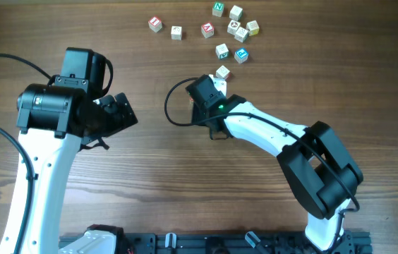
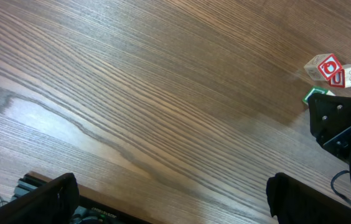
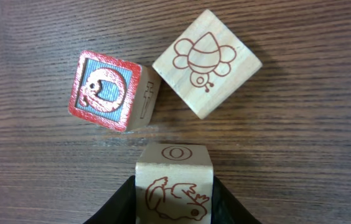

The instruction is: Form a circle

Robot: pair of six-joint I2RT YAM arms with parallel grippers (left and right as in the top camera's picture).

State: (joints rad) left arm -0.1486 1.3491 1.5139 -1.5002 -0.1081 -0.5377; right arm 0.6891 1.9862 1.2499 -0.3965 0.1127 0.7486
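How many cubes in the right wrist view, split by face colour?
red-faced cube: 1
plain wood: 2 (bee cube, O cube)
total: 3

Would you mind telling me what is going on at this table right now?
The right hand grips a pale wooden block marked O, just short of a red-faced block and a bee block lying side by side. No ring is formed yet. The left hand hangs open over the table, holding nothing. More blocks lie scattered farther off.
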